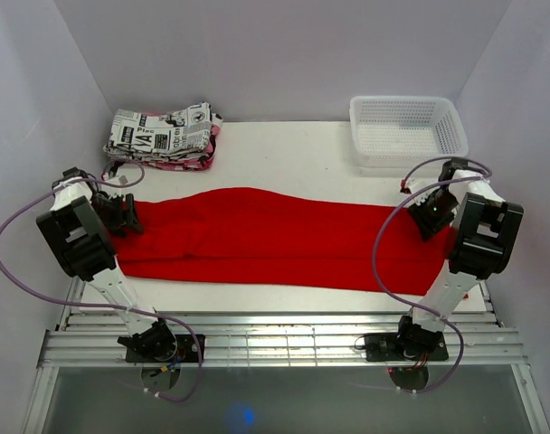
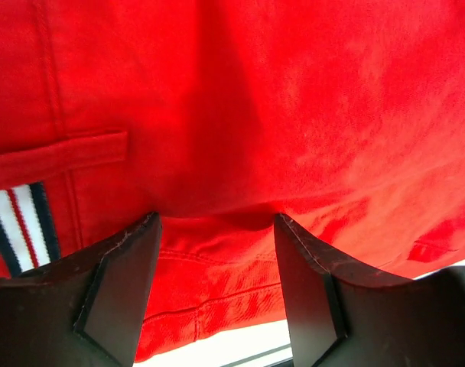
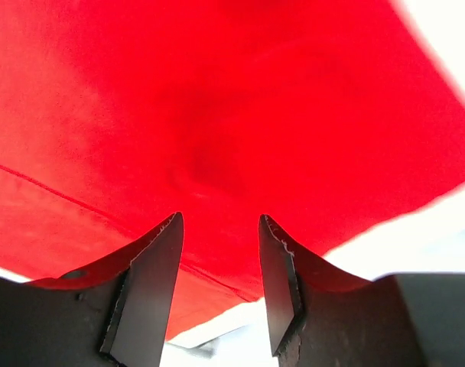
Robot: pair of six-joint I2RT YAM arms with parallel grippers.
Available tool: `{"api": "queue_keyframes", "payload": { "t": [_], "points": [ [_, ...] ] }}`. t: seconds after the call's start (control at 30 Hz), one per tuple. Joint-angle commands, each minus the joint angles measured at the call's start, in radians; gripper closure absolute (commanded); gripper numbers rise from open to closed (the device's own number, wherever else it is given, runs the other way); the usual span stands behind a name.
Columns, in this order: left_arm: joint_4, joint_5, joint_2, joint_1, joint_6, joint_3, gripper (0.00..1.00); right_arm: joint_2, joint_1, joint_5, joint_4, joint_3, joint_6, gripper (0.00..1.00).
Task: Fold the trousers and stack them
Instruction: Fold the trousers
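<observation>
Left hand (image 2: 217,222) sits low on the waist end of the trousers (image 1: 275,235), its two fingers set well apart and pressed tip-down into the red cloth, beside a pocket welt (image 2: 56,157) and a striped ribbon tab (image 2: 22,225); it is released, with cloth between the tips but no pinch yet. Right hand (image 3: 220,218) is still moving quickly over the cloth at the far end, near the leg hems, its fingers standing closer together astride a small dimple in the fabric, also not clamped. The trousers lie flat and stretched lengthwise across the front of the desk (image 1: 293,154), spanning almost its whole width, which explains the placing: one hand at each end lets both lift together and bring end to end for a fold. Each arm reaches out from its base, elbow raised, wrist bent steeply down over the cloth. A folded newspaper-print garment (image 1: 162,134) waits at the back left, likely the stack to be joined, and a white basket (image 1: 406,131) stands at the back right.
</observation>
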Motion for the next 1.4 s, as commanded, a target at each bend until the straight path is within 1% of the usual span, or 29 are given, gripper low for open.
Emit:
{"api": "queue_keyframes", "payload": {
  "t": [0.0, 0.07, 0.17, 0.3, 0.37, 0.43, 0.53, 0.57, 0.6, 0.67, 0.7, 0.77, 0.8, 0.9, 1.2, 1.3, 1.37],
  "points": [
    [0.018, 0.011, 0.009, -0.004, -0.096, 0.080, 0.28, -0.043, 0.030, -0.067, -0.005, 0.128, 0.045, 0.50],
    [-0.002, 0.008, 0.008, -0.004, -0.091, 0.106, 0.28, -0.069, 0.031, -0.084, -0.031, 0.160, 0.027, 0.48],
    [-0.007, 0.029, -0.038, -0.004, -0.048, 0.093, 0.26, -0.115, 0.010, -0.075, -0.094, 0.197, 0.059, 0.48],
    [-0.001, 0.036, -0.087, -0.004, -0.013, 0.057, 0.24, -0.161, -0.056, -0.040, -0.111, 0.189, 0.215, 0.42],
    [0.001, 0.046, -0.099, -0.004, -0.013, 0.048, 0.24, -0.170, -0.099, -0.030, -0.113, 0.164, 0.322, 0.41],
    [0.007, 0.054, -0.118, -0.004, -0.018, 0.030, 0.23, -0.189, -0.121, -0.030, -0.058, 0.127, 0.431, 0.40],
    [0.014, 0.065, -0.132, -0.004, -0.022, 0.008, 0.23, -0.204, -0.134, -0.021, 0.033, 0.044, 0.504, 0.40],
    [0.016, 0.066, -0.132, -0.004, -0.021, 0.005, 0.22, -0.204, -0.134, -0.014, 0.113, 0.025, 0.534, 0.40],
    [0.016, 0.063, -0.129, -0.004, -0.021, 0.001, 0.22, -0.189, -0.133, -0.011, 0.151, 0.003, 0.548, 0.40],
    [0.013, 0.056, -0.127, -0.004, -0.022, 0.000, 0.22, -0.155, -0.133, -0.003, 0.201, 0.013, 0.582, 0.40],
    [0.013, 0.046, -0.129, -0.004, -0.022, 0.004, 0.22, -0.111, -0.133, -0.003, 0.206, 0.037, 0.588, 0.41],
    [0.010, 0.046, -0.135, -0.004, -0.019, 0.005, 0.22, -0.077, -0.134, -0.004, 0.220, 0.048, 0.590, 0.41],
    [0.010, 0.045, -0.136, -0.004, -0.018, 0.007, 0.22, -0.054, -0.134, 0.003, 0.255, 0.045, 0.590, 0.41],
    [0.002, 0.042, -0.139, -0.004, -0.019, 0.013, 0.22, -0.023, -0.136, 0.029, 0.304, 0.045, 0.591, 0.41],
    [0.010, 0.028, -0.150, -0.004, -0.030, -0.019, 0.22, 0.044, -0.144, 0.017, 0.312, 0.087, 0.634, 0.41],
    [0.018, 0.019, -0.150, -0.004, -0.031, -0.032, 0.22, 0.054, -0.144, 0.011, 0.312, 0.087, 0.651, 0.39],
    [0.021, 0.022, -0.150, -0.004, -0.034, -0.035, 0.22, 0.067, -0.144, 0.009, 0.292, 0.091, 0.653, 0.35]
  ]
}}
